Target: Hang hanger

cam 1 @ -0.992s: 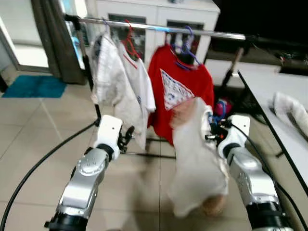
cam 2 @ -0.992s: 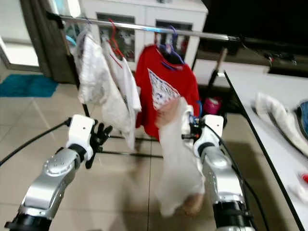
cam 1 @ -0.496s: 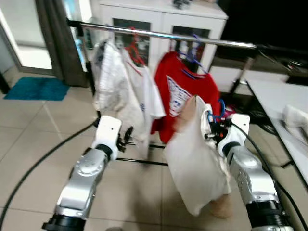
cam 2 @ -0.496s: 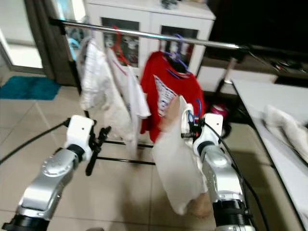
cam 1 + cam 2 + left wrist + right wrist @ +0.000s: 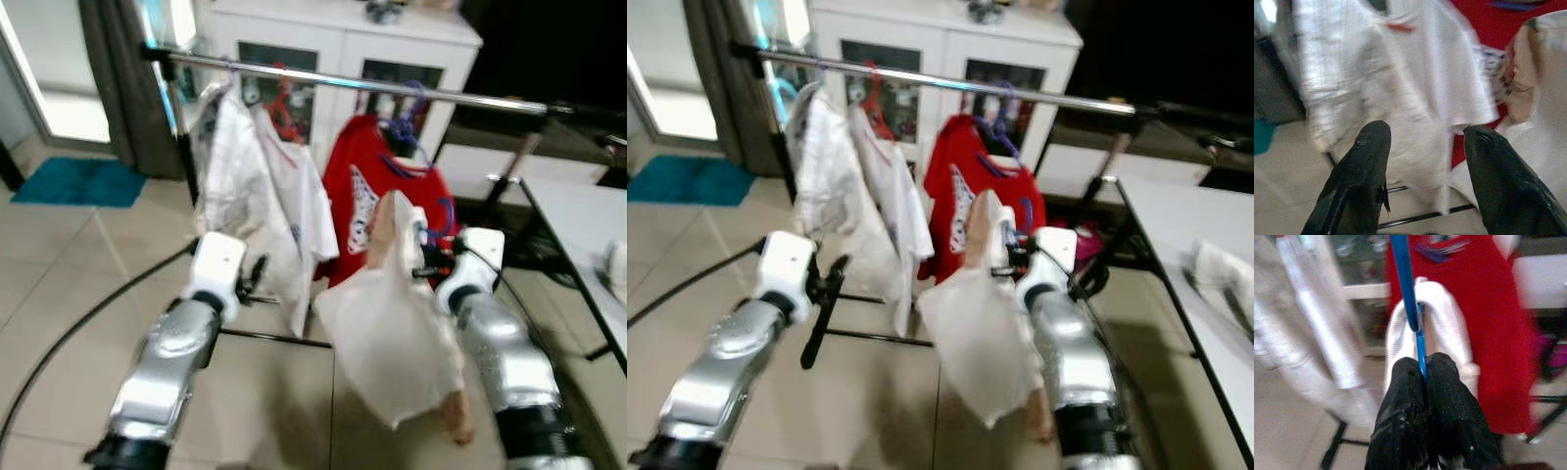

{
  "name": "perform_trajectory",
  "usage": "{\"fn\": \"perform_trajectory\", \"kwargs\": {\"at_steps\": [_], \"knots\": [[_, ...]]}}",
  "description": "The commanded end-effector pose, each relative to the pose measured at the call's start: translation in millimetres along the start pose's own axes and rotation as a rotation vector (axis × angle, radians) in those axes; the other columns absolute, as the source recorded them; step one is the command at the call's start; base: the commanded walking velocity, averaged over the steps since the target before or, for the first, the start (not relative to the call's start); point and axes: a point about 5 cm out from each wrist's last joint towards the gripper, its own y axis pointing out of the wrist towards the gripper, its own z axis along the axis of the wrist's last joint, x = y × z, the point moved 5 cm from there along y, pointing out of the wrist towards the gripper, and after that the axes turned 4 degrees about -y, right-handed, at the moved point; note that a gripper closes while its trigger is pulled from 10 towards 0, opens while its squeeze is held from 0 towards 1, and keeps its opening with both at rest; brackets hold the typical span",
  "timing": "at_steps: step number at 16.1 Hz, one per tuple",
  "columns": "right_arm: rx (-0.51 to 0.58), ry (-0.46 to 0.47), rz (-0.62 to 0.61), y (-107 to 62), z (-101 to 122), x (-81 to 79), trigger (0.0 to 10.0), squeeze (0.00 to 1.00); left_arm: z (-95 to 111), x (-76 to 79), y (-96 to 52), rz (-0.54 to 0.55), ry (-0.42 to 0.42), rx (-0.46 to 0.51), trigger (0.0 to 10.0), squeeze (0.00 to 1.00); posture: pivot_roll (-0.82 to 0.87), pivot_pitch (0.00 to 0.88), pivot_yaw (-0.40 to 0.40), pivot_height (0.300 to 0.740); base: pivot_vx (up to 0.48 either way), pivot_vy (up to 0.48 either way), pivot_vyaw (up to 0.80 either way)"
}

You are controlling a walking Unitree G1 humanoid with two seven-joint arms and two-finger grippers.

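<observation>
A blue hanger (image 5: 1409, 293) carrying a white garment (image 5: 392, 333) is clamped in the right gripper (image 5: 1422, 369), held below a rail (image 5: 392, 85) near a hung red shirt (image 5: 372, 196). The left gripper (image 5: 1422, 142) is spread open, empty, facing hung white shirts (image 5: 255, 196).

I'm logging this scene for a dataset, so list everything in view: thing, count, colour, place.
rail: one, silver, across the top
white shirts: two, hung at the rail's left end
red shirt: one, hung mid-rail on a purple hanger
blue hanger: one, in the right gripper, carrying a garment
white garment: one, draped from the blue hanger
cabinet: one, white, behind the rail
mat: one, teal, floor far left
table: one, white, right edge
left gripper: black, open, facing the white shirts
right gripper: black, shut on the blue hanger
</observation>
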Motion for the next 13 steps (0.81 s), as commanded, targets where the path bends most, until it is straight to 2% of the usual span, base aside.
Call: {"fn": "perform_trajectory", "kwargs": {"at_steps": [1, 5, 13], "knots": [[0.042, -0.011, -0.007, 1.0, 13.0, 3.9, 10.0, 0.0, 3.7, 2.4, 1.4, -0.008, 0.005, 0.008, 10.0, 0.0, 0.06, 0.0, -0.081, 0.74, 0.337, 0.0, 0.0], [0.047, -0.014, -0.004, 1.5, 14.2, 4.0, 10.0, 0.0, 3.5, 8.2, 2.7, -0.022, 0.007, 0.009, 10.0, 0.0, 0.06, 0.0, -0.085, 0.74, 0.339, 0.0, 0.0], [0.074, -0.003, 0.011, 5.2, 20.0, -1.1, 10.0, 0.0, 4.3, 4.1, 2.2, -0.019, 0.021, 0.015, 10.0, 0.0, 0.08, 0.0, -0.086, 0.74, 0.34, 0.0, 0.0]]}}
